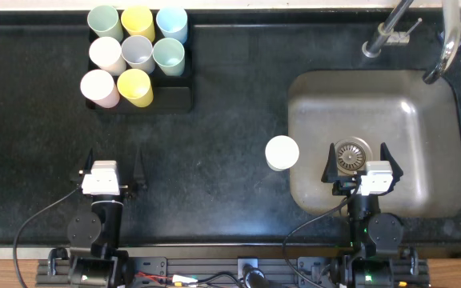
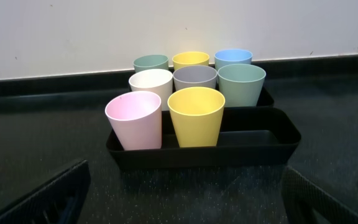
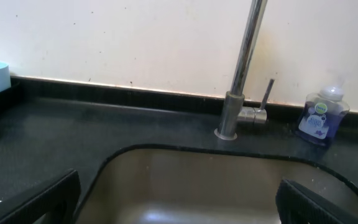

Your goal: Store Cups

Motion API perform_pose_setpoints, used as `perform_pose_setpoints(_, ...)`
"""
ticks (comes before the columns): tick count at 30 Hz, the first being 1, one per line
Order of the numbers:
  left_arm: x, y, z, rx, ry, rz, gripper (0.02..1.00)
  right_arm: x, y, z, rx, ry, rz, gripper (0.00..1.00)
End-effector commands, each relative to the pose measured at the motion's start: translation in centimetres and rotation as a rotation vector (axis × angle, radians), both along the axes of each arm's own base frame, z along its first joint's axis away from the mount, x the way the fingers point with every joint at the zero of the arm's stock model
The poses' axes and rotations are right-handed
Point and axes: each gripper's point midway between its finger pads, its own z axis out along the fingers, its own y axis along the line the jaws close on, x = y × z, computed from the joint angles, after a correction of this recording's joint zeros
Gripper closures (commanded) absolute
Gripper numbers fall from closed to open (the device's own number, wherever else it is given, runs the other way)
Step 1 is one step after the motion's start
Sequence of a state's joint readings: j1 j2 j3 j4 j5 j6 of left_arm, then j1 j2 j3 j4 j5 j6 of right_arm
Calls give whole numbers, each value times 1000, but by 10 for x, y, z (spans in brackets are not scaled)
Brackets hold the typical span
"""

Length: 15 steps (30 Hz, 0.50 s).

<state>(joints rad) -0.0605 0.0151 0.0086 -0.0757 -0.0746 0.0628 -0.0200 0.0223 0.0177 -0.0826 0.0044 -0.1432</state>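
A black tray (image 1: 178, 99) at the back left holds several cups in green, yellow, blue, white, grey and pink; its front right slot is bare. The left wrist view faces the tray (image 2: 260, 140), with a pink cup (image 2: 135, 119) and a yellow cup (image 2: 196, 115) nearest. A lone white cup (image 1: 282, 152) stands upright on the counter at the sink's left rim. My left gripper (image 1: 110, 164) (image 2: 182, 202) is open, over the counter, well short of the tray. My right gripper (image 1: 361, 160) (image 3: 180, 205) is open over the sink, right of the white cup.
The steel sink (image 1: 422, 104) takes up the right side, with a faucet (image 1: 390, 28) (image 3: 244, 68) behind it and a blue soap bottle (image 3: 321, 118) on the back ledge. Dark counter (image 1: 214, 160) lies between the tray and the white cup.
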Motion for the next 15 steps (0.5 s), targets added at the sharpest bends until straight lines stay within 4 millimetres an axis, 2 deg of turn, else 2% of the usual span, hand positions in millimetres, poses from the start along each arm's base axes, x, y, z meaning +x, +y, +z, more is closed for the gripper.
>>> perform_pose_setpoints(1,-1,-4,1,18,-6,-22,20,0,-1,-4,-2,1,-2,5)
perform_pose_setpoints(13,-1,-4,1,18,-6,-22,20,0,-1,-4,-2,3,-3,3)
perform_pose_setpoints(15,-1,-4,1,18,-6,-22,20,-1,-1,7,-3,-19,-3,5)
